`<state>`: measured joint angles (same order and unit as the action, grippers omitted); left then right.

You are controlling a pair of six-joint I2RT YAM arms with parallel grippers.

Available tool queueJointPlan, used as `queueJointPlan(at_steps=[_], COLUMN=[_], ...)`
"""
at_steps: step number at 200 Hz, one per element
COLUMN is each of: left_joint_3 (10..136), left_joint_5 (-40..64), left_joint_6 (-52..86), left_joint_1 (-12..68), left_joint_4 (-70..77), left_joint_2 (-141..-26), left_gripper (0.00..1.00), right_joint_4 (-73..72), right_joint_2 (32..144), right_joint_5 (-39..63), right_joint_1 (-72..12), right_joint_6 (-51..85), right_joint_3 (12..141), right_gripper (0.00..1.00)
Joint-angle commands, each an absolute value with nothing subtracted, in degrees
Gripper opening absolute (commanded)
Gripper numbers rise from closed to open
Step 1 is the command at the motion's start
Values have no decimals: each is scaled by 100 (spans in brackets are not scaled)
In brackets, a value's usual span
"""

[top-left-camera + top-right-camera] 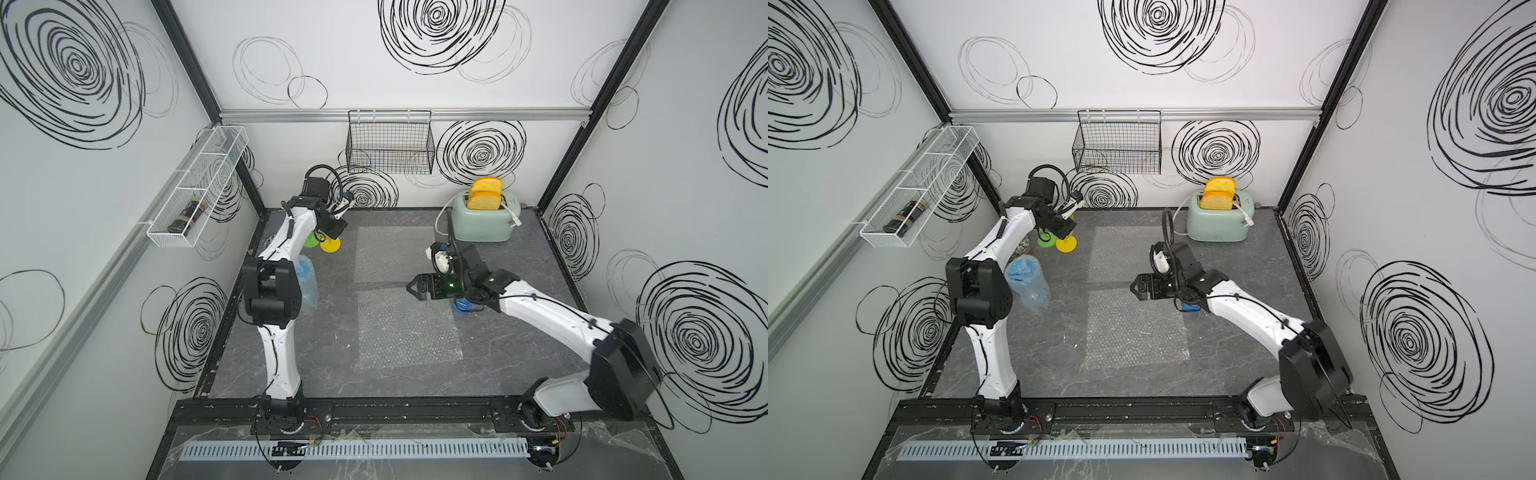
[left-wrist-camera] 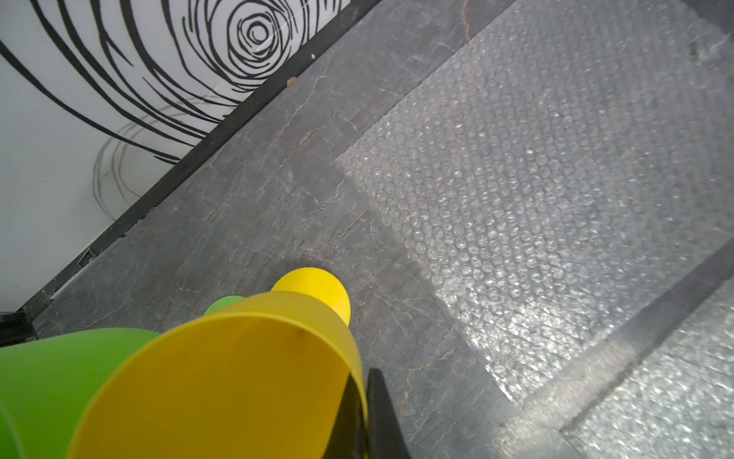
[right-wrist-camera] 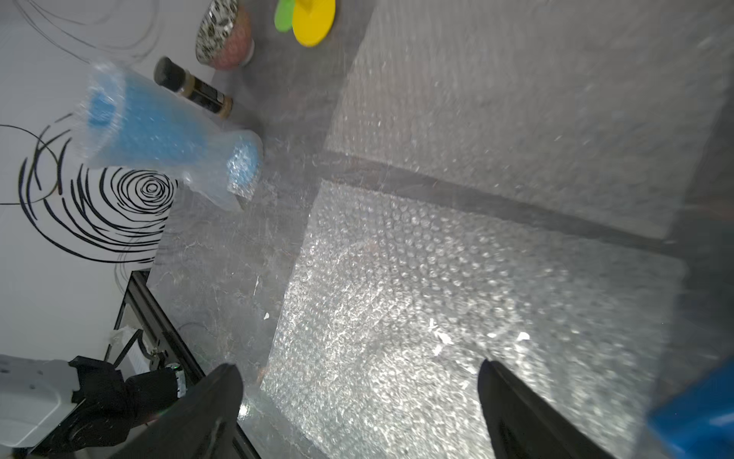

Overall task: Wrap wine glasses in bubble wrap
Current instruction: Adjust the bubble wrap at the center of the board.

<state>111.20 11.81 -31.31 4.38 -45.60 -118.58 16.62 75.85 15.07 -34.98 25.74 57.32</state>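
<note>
My left gripper (image 2: pixel 363 377) is shut on the rim of the yellow wine glass (image 2: pixel 238 377), one finger inside the bowl and one outside. The glass stands on its round foot (image 1: pixel 330 245) at the back left. Beside it, and touching it in the left wrist view, is the green wine glass (image 2: pixel 51 377). The blue wine glass (image 1: pixel 1025 278), wrapped in bubble wrap, sits by the left arm. Two flat bubble wrap sheets lie mid-table, one far (image 1: pixel 395 253), one near (image 1: pixel 407 328). My right gripper (image 3: pixel 357 363) hangs open over the near sheet (image 3: pixel 456 298) with nothing in it.
A mint toaster (image 1: pixel 484 220) with bread slices stands at the back right. A blue tape dispenser (image 1: pixel 461 305) lies under the right arm. A patterned bowl (image 3: pixel 224 35) and a dark bottle (image 3: pixel 194 89) are at the back left. A black wire basket (image 1: pixel 390 143) hangs on the back wall.
</note>
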Motion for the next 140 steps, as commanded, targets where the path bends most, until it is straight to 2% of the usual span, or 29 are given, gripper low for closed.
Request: queueJointPlan(at_steps=[1, 15, 31, 58, 86, 108, 117, 126, 140], left_joint_3=[11031, 10823, 10593, 10200, 9600, 9077, 8868, 8592, 8230], left_joint_5=[1811, 2171, 2574, 3569, 4875, 5589, 5707, 5973, 6028], left_joint_6=[-3152, -3105, -2958, -2699, -2315, -2270, -2397, -2625, -2869], left_joint_1=[633, 770, 941, 1236, 1561, 1896, 2072, 2216, 2518], left_joint_4=[-4727, -4762, -4773, -4788, -4670, -4638, -4708, -4847, -4961], left_joint_2=[-10889, -10503, -10084, -9503, -9039, -8777, -8671, -8563, -8457], left_gripper=[0, 0, 0, 0, 0, 0, 0, 7, 5], right_joint_4=[1979, 1895, 1543, 1011, 1189, 1037, 998, 937, 808], right_joint_2=[6646, 5990, 5412, 4850, 4878, 4869, 4886, 4923, 5019], right_joint_5=[792, 589, 910, 732, 851, 800, 731, 738, 741], right_joint_1=[-3205, -2929, -2518, -2536, -2867, -3445, -3680, -3910, -4165], right_joint_6=[1939, 1782, 1542, 1049, 158, -549, -769, -984, -1191], right_joint_3=[5277, 4955, 4637, 4345, 4518, 4424, 4397, 4362, 4280], right_gripper=[97, 97, 97, 97, 97, 100, 97, 95, 92])
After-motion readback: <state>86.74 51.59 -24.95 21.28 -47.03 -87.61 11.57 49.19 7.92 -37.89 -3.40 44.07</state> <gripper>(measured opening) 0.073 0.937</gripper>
